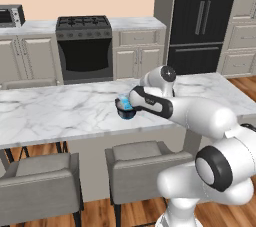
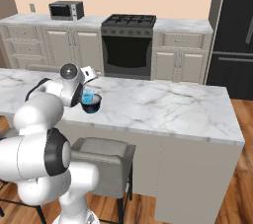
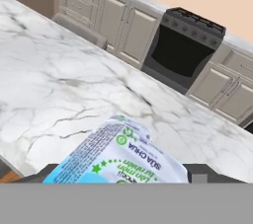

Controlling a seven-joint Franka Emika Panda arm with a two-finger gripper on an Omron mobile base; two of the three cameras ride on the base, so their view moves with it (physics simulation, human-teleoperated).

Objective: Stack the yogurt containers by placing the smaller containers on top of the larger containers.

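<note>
A light-blue yogurt container (image 3: 118, 156) with a printed whitish label sits right between my two dark fingertips (image 3: 200, 171), one on each side and close against it. My gripper (image 1: 128, 102) holds this cup just over the larger, dark round container (image 1: 126, 113) at the near edge of the marble island. From the right, the cup (image 2: 88, 97) stands at the larger container, beside my hand (image 2: 83, 94). With both cups showing, I can tell it is the smaller one. The other cup is in view under it.
The marble island (image 1: 55, 111) stretches wide to both sides of the larger container. Grey stools (image 1: 145, 163) stand below its near edge. Behind it are the stove (image 1: 84, 46), cabinets and a black fridge (image 1: 202, 18).
</note>
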